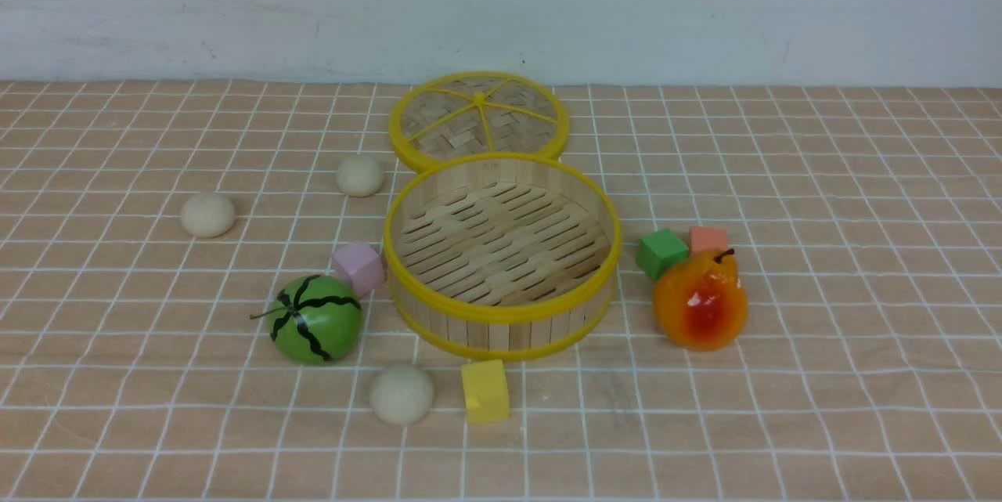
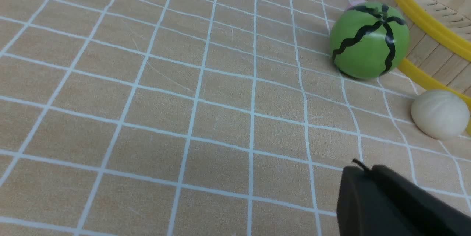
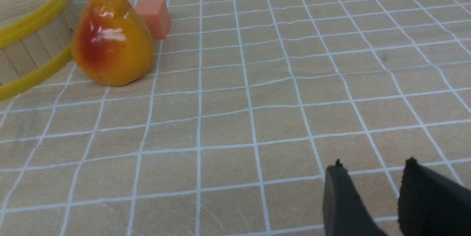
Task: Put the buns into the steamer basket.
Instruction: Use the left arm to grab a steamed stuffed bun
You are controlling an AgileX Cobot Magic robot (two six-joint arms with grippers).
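Three cream buns lie on the checked cloth: one at the far left [image 1: 207,214], one behind the basket's left side [image 1: 360,175], one in front [image 1: 401,394]. The steamer basket [image 1: 501,312] stands in the middle, and nothing lies on its slatted floor. Neither gripper shows in the front view. In the left wrist view my left gripper [image 2: 362,169] is shut with nothing in it, low over the cloth, a short way from the front bun [image 2: 439,113] beside the basket rim [image 2: 423,18]. My right gripper [image 3: 373,168] is open over bare cloth, far from the basket wall [image 3: 33,41].
The woven lid [image 1: 478,120] lies flat behind the basket. A green watermelon ball [image 1: 315,319] and a pink cube [image 1: 358,267] sit at the basket's left, a yellow cube [image 1: 485,391] in front. A pear [image 1: 701,300], a green cube [image 1: 661,252] and a salmon cube [image 1: 708,239] sit to its right.
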